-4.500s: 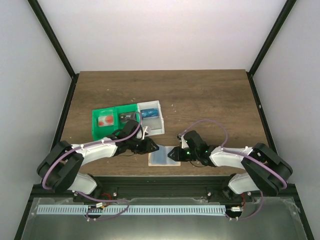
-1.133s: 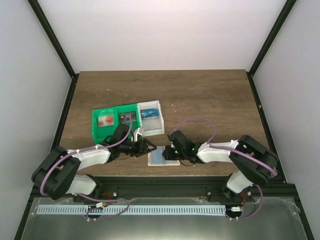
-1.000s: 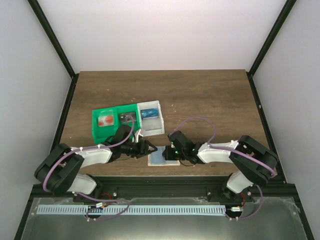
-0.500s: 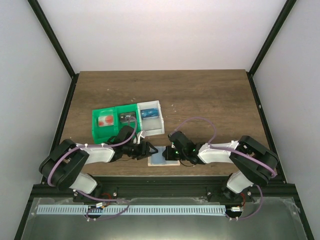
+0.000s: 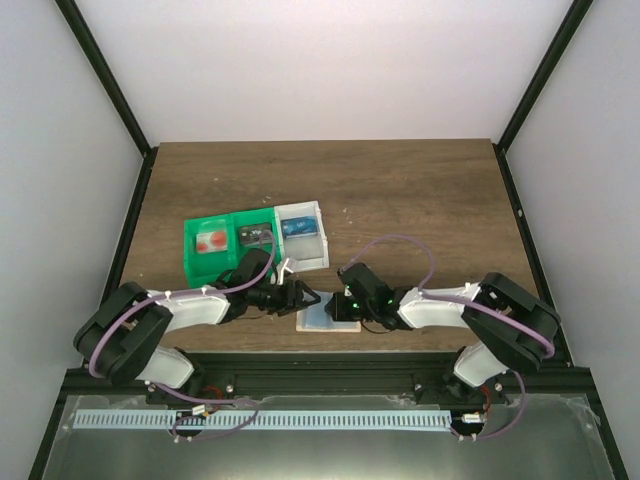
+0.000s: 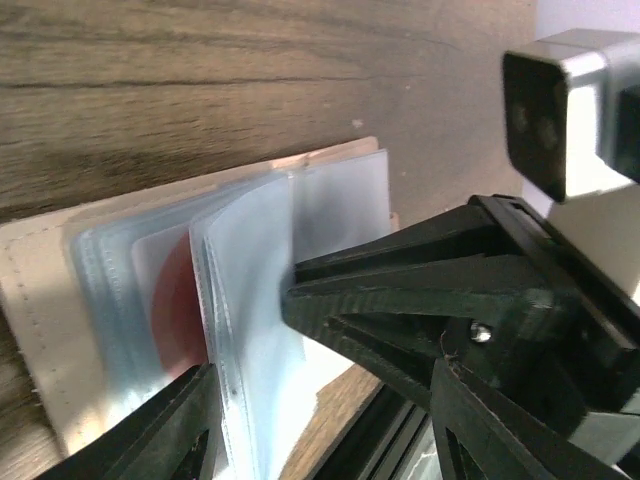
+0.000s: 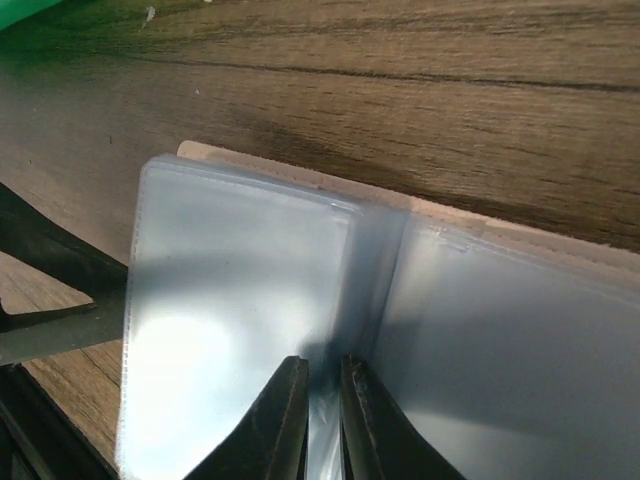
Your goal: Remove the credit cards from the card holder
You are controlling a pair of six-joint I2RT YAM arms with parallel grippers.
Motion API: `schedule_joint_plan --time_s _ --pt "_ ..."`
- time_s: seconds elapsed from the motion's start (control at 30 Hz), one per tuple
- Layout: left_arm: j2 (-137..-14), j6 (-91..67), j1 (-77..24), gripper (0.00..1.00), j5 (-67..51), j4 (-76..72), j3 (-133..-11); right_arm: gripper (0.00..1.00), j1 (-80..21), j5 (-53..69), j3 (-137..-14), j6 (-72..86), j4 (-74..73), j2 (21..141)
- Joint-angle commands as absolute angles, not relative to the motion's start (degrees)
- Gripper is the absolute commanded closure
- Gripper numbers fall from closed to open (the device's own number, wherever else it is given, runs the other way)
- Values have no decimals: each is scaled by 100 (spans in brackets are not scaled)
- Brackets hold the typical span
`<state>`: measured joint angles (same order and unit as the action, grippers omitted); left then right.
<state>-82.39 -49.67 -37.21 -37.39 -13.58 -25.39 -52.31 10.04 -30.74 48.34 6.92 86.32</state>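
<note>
overhead; wrists near card holder [image 6: 35,310]

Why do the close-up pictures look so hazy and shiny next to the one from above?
Left wrist view: the flat tan card holder and its clear plastic sleeves sit very near the lens, so they blur. Right wrist view: lamp glare leaves a white patch on the sleeves. Top view: evenly lit and sharp, only faint shadows under the arms.

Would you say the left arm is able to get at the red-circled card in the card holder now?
Probably not yet. The left gripper is open at the card holder, but the red-circled card lies inside a clear sleeve, with another sleeve leaf standing over it.
</note>
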Motion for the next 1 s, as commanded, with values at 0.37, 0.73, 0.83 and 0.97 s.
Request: schedule_joint_plan --time_s 0.37,0.73,0.83,0.97 --pt "-8156 -5284 -4053 41 -3990 -1894 -2856 86 -5227 1020 -2807 4615 1199 8253" --pt "-8212 -5353 -4158 41 -3911 -1914 -2945 81 -5232 809 -2677 4559 1059 7879" --pt "-8299 -5412 -4215 40 -3932 -2034 -2956 80 -5228 566 -2662 4475 724 7603" --pt "-8386 -5425 -4286 40 -3956 -2118 -3046 79 -5223 271 -2553 4483 278 7060"
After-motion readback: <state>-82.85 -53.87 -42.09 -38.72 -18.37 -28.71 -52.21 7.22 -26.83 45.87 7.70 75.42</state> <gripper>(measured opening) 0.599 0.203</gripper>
